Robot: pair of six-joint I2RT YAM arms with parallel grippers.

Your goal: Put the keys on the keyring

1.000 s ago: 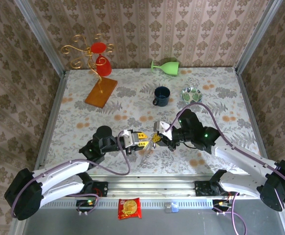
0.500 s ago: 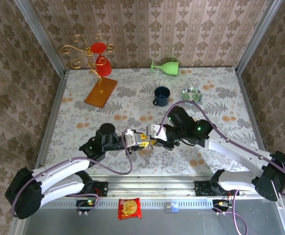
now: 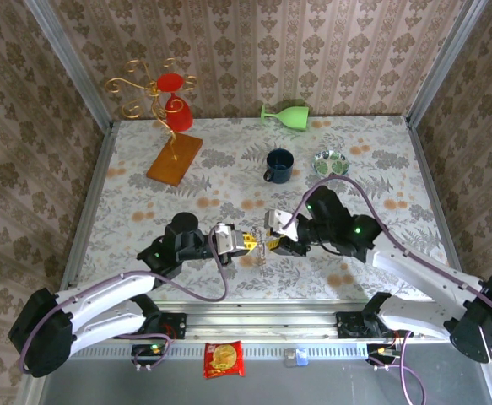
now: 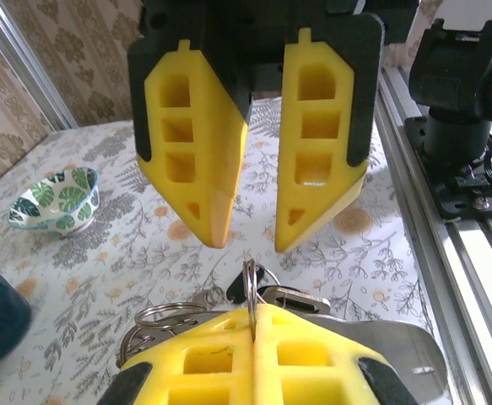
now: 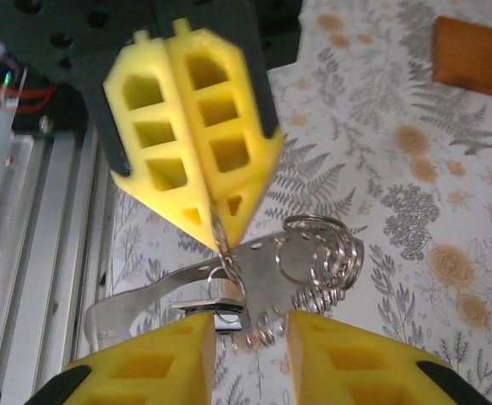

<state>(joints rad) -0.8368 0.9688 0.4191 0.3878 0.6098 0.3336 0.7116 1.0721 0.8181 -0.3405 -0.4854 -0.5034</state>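
The left gripper [image 4: 254,314] has its yellow fingers pressed flat together, pinching a thin silvery-grey wire keyring [image 4: 250,283] that stands edge-on just beyond the tips. The right gripper [image 4: 246,240] faces it from directly opposite, its two yellow fingers parted with a clear gap and gripping nothing.

Below the pinched ring is a bunch of small silver metal keys [image 5: 222,305], at least one with a dark head. With them are several smaller silver rings [image 5: 321,251] and a flat silver metal strip [image 5: 144,295]. The bunch sits between the two grippers, well above the floral-patterned table [image 3: 381,143] near its front edge. I cannot tell whether the keys are threaded on the keyring.

Farther back stand a dark blue mug [image 3: 278,164] and a small leaf-patterned bowl [image 3: 331,160]. A green glass [image 3: 286,114] lies on its side by the back wall. At the back left is a gold curly wire stand [image 3: 175,159] on a wooden base, carrying a red glass.
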